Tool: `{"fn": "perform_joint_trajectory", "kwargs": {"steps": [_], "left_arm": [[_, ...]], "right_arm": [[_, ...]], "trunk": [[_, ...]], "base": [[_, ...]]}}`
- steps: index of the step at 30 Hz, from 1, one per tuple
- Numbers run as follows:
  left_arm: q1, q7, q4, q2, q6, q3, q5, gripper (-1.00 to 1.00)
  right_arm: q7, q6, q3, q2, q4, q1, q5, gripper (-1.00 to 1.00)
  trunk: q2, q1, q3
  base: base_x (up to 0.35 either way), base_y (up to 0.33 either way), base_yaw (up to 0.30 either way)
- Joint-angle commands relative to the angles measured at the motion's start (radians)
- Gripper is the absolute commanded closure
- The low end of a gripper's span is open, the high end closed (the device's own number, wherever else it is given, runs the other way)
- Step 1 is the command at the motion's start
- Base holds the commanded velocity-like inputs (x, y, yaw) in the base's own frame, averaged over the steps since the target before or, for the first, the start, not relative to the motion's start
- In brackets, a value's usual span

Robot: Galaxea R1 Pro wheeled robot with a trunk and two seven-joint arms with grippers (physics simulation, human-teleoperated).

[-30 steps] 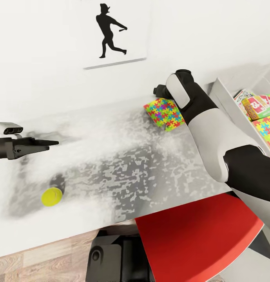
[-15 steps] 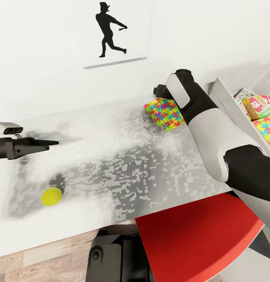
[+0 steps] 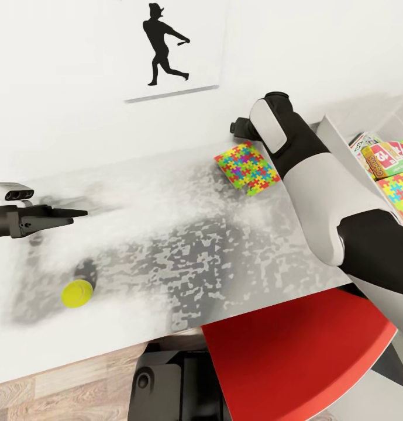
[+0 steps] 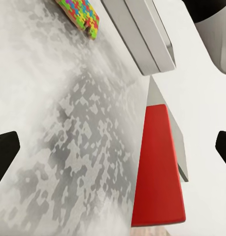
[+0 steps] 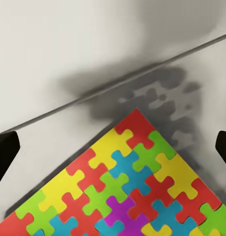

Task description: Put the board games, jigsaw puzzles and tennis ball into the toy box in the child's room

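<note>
The right arm has pulled back and risen slightly toward the wall over the last second, uncovering the whole of the jigsaw puzzle [image 3: 246, 166] it had partly hidden; the left arm has not stirred.

Nearest the robot, a red chair seat [image 3: 295, 356] tucks under the table [image 3: 166, 245]. On the near left of the desk top lies the tennis ball [image 3: 77, 293], and above it the left gripper [image 3: 72, 214] hangs level, pointing across the table; its wrist view shows the fingertips [image 4: 5, 150] far apart, so it is released and empty. Farther back, by the wall, the puzzle lies flat, with the right gripper [image 3: 239, 127] poised just beyond its far corner, forearm sloping down from the elbow. Its fingertips [image 5: 4, 150] stand wide apart in the wrist view, holding nothing. At the right, the toy box [image 3: 336, 146] already holds board games [image 3: 385, 156] and another puzzle [image 3: 399, 196].

Picking up so thin a sheet probably calls for lowering over an edge, ideally the corner facing the wall, and closing squarely.
</note>
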Motion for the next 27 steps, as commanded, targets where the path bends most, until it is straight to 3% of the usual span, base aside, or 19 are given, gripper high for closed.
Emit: {"fn": "perform_joint_trajectory", "kwargs": {"steps": [1, 27], "left_arm": [[0.0, -0.004, 0.0, 0.001, 0.011, 0.0, 0.0, -1.0], [0.0, -0.004, 0.0, 0.0, 0.011, -0.002, 0.0, -1.0]], "right_arm": [[-0.01, 0.001, 0.005, -0.001, -0.001, -0.001, -0.011, -1.0], [-0.006, 0.0, 0.005, -0.008, 0.001, 0.0, -0.011, -1.0]], "trunk": [[-0.002, 0.001, -0.001], [-0.002, 0.001, -0.031]], "base": [[0.0, 0.0, 0.0], [0.0, 0.0, 0.0]]}}
